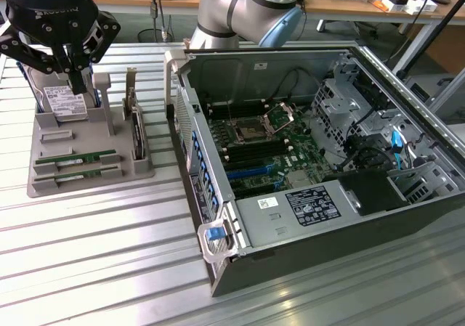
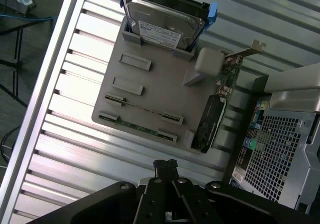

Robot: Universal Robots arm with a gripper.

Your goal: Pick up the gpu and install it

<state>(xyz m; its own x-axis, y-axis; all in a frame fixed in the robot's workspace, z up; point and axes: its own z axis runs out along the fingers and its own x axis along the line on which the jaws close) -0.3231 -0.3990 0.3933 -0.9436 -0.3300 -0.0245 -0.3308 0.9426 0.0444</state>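
Grey tray (image 1: 64, 187), gpu (image 1: 76, 157) apparently slotted inside

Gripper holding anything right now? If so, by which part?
Nothing held. The gripper is shut and empty, hovering above the grey tray. Both green circuit-board sticks lie in the tray's slots, untouched.

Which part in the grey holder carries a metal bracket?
The dark card, standing at the edge of the holder nearest the computer case. The hard drive wears blue rails instead, and the green sticks are bare boards.
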